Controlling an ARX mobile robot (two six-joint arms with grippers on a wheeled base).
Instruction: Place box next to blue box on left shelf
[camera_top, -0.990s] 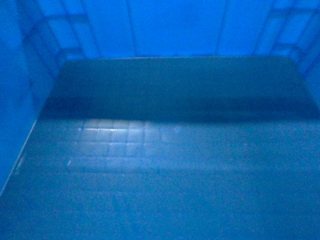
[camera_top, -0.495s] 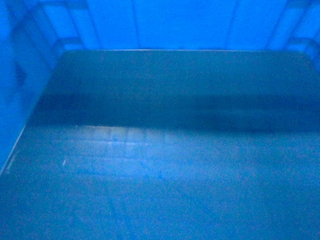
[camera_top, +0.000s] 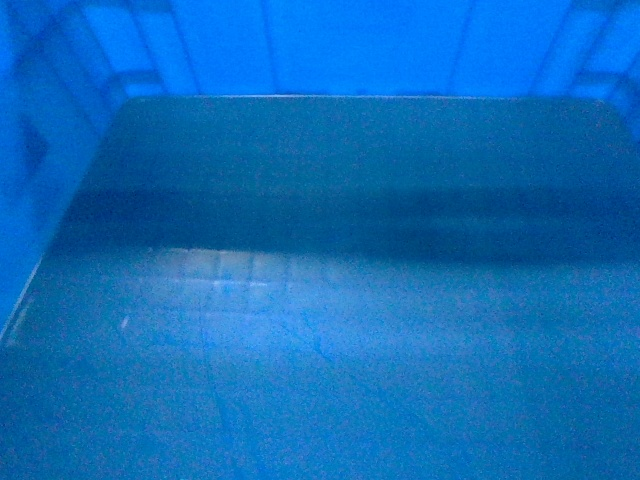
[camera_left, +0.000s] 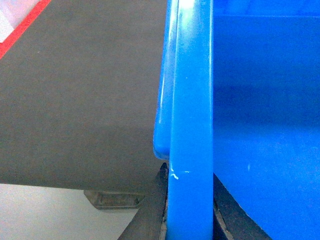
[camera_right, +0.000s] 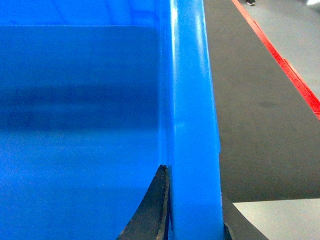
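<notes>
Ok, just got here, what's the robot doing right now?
It is holding the box with both arms. The left gripper is clamped on its left rim, the right gripper on its right rim, fingers on either side of each wall. The box looks empty. Dark floor shows below; no shelf is in view.

This looks like a warehouse or industrial hall, going by the floor: a broad dark grey lane (camera_right: 260, 115) runs past, edged by a red painted line (camera_right: 292, 70) with paler grey concrete (camera_right: 300, 30) beyond it, the kind of marked walkway found in a logistics space. The big blue plastic box (camera_top: 320, 330), ribbed at the walls and filling the head view, fits that too, and a dark shoe (camera_right: 249, 2) shows at the far end of the lane.
</notes>
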